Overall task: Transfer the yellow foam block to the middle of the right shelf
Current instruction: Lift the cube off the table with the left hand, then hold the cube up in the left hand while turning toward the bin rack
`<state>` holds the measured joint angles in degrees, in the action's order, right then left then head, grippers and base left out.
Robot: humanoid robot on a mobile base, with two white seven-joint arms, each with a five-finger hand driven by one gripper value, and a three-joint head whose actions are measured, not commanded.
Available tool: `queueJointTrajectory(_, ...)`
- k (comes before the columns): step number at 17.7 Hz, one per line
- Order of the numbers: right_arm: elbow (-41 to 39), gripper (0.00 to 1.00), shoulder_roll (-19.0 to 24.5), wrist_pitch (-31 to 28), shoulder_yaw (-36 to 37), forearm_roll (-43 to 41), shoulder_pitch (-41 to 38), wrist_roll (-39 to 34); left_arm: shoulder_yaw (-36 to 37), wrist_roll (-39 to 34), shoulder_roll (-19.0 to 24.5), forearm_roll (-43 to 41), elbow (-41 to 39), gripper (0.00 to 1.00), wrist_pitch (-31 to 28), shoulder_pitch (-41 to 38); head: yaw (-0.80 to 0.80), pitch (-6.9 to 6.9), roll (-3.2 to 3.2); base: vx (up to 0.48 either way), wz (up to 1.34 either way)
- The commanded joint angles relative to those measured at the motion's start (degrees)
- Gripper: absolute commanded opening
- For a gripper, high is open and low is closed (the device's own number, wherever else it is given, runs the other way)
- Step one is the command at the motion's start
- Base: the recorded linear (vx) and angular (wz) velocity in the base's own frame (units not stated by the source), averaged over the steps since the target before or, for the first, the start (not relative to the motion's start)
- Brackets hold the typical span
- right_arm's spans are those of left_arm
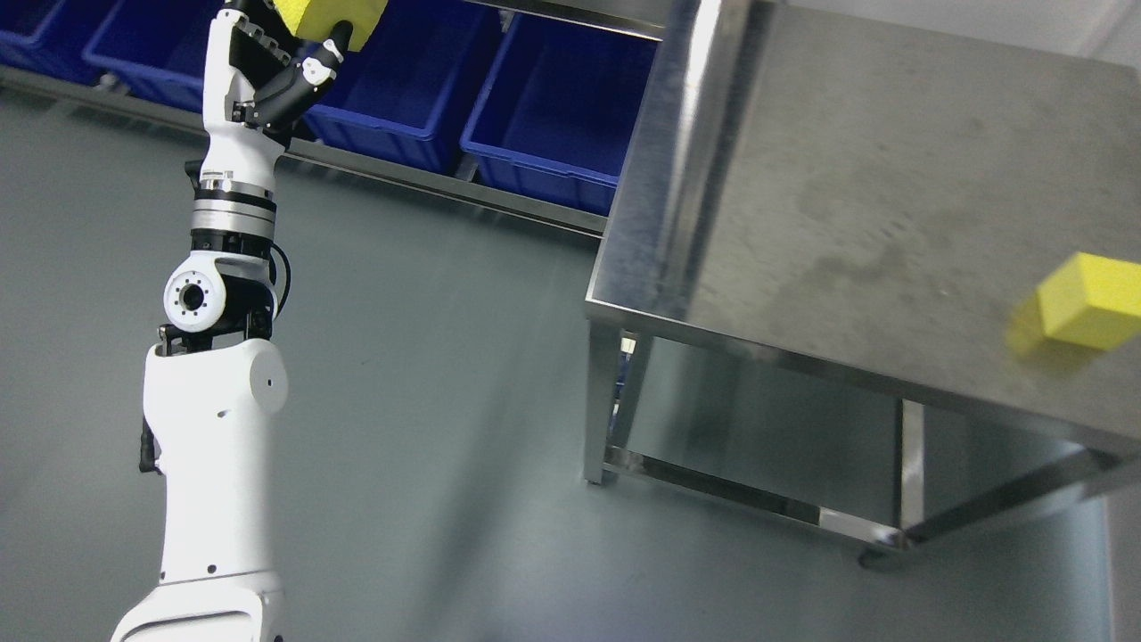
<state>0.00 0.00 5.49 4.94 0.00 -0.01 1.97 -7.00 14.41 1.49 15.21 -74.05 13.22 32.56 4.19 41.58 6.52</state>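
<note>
Fingers (312, 67) round block (332, 20) — top cropped

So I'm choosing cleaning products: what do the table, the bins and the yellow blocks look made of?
Table: likely brushed stainless steel, grey, dull reflections, smudges. Bins: apparently moulded blue plastic, smooth, slightly glossy. Yellow block on the table and the block in the left hand: probably foam, matte, no shine.

Two yellow foam blocks (332, 20) (1089, 300), four blue bins (557, 107), one steel table (856, 196)

A steel table (856, 178) carries one yellow foam block (1092, 300) near its right edge.
</note>
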Motion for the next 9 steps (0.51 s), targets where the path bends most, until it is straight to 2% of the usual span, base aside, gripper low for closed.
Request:
queueJointTrajectory(1, -1.0, 1.00, -1.0, 0.0, 0.0, 0.2, -0.1, 0.0, -2.6, 0.0, -0.5, 1.7, -4.6, 0.41, 0.5, -7.6, 0.00, 0.00, 0.00, 0.091, 0.93)
queueJointTrajectory(9, -1.0, 1.00, -1.0, 0.0, 0.0, 0.2, -0.1, 0.0, -2.8, 0.3, -0.5, 1.7, -6.6, 0.41, 1.7, -16.9, 0.00, -0.01, 0.00, 0.102, 1.18)
